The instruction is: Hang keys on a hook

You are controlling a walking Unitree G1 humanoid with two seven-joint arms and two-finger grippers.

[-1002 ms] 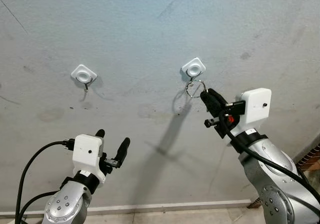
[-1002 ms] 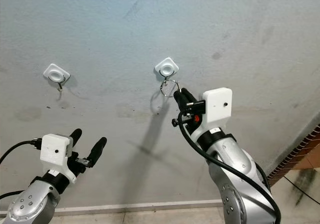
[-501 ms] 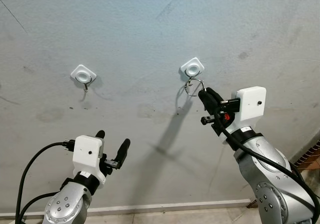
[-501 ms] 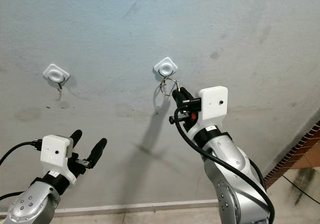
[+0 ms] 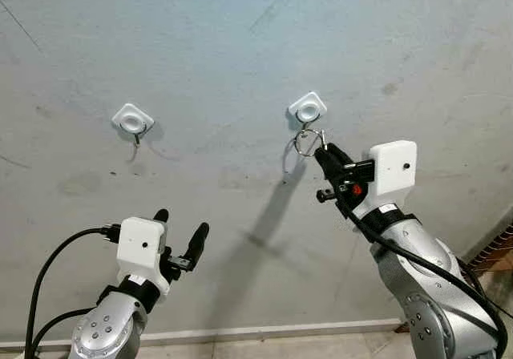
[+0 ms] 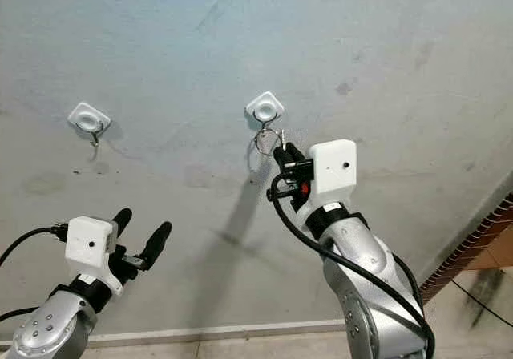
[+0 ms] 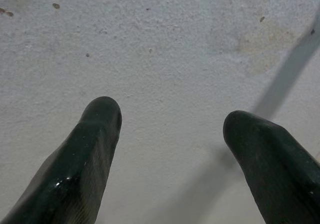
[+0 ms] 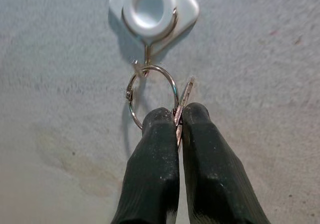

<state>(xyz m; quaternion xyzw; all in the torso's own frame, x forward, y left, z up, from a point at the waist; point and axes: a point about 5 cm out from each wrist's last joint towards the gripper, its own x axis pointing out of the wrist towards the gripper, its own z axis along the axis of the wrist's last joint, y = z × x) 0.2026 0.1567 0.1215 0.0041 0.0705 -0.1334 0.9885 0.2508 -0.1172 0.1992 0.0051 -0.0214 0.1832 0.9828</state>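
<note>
The right gripper [image 8: 176, 121] is up near the wall, and its two black fingers [image 8: 155, 159] are pressed together on the keys [image 8: 184, 100]. A thin flat key sits pinched between the fingertips. The key ring [image 8: 150, 95] sticks out past the fingertips, toward the wall. The top of the ring is right at the little metal hook [image 8: 146, 59], where the hook's tip bends. It looks like the ring touches the hook there, but I cannot tell if it is really hung over it.

The hook hangs from a white square holder [image 8: 152, 10] with a round middle, stuck on the wall. From the head view, the right gripper [image 5: 325, 156] reaches up and in from the right, just below this holder [image 5: 308, 106]. The ring [image 5: 307, 142] sits between the gripper and the holder. The white box on the wrist [image 5: 392, 168] is behind the fingers, and a black cable [image 5: 401, 251] runs down the silver arm.

The left gripper [image 5: 179, 227] is low on the left, well away from the keys. Its fingers [image 7: 95, 149] are spread apart and hold nothing. They point at the bare grey wall [image 7: 175, 49].

Another white holder with a hook [image 5: 132, 120] is on the wall to the left, above the left gripper. The wall [image 5: 240, 38] is grey with some dark marks and stains. The right arm makes a long shadow [image 5: 268, 215] on it.
</note>
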